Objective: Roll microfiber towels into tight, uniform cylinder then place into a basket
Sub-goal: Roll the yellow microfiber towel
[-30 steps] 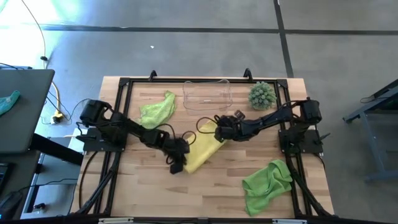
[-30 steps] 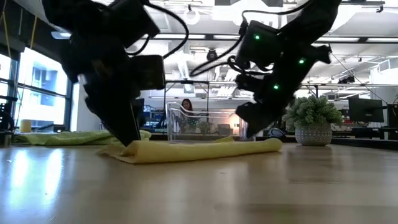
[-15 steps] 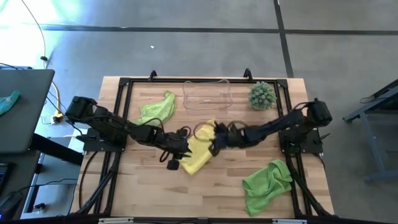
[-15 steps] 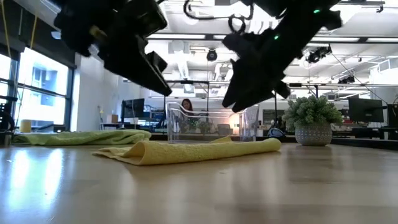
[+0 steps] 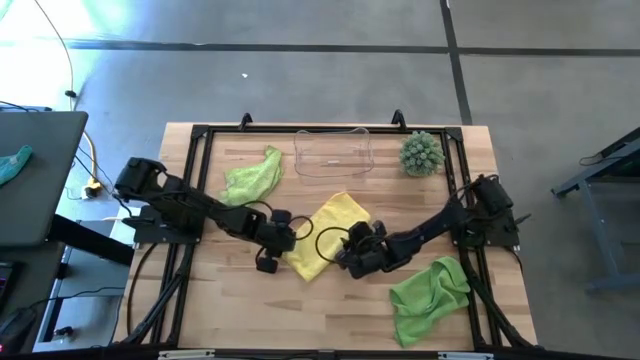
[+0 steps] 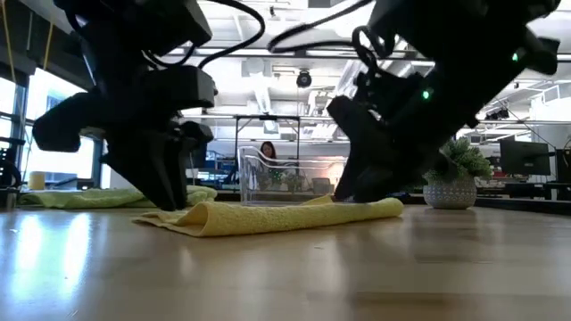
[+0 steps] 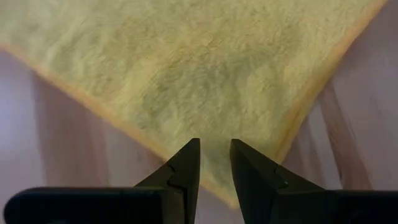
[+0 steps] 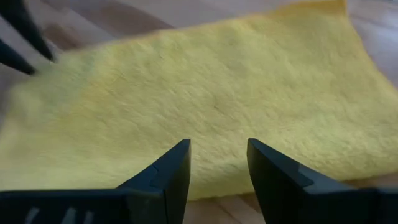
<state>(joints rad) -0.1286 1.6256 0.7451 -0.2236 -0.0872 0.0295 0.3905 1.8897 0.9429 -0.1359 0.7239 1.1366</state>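
The wooden table (image 5: 250,300) carries everything. The clear plastic basket (image 5: 333,153) stands well beyond both sets of fingers, at the far edge, with a spiky green plant (image 5: 421,153) beside it. One lime green towel (image 5: 430,295) lies crumpled on the near side of the right arm; the other green towel (image 5: 252,178) lies bunched beyond the left arm.

The yellow towel (image 5: 326,232) lies spread flat between the two grippers. The left gripper (image 7: 214,163) sits low at one corner of it, its fingers (image 7: 186,165) slightly parted with the cloth's edge directly ahead of the tips, nothing pinched between them. The right gripper (image 8: 217,163) faces the opposite edge, its fingers (image 8: 171,171) spread apart, the yellow cloth stretching away just in front of them, none of it gripped.
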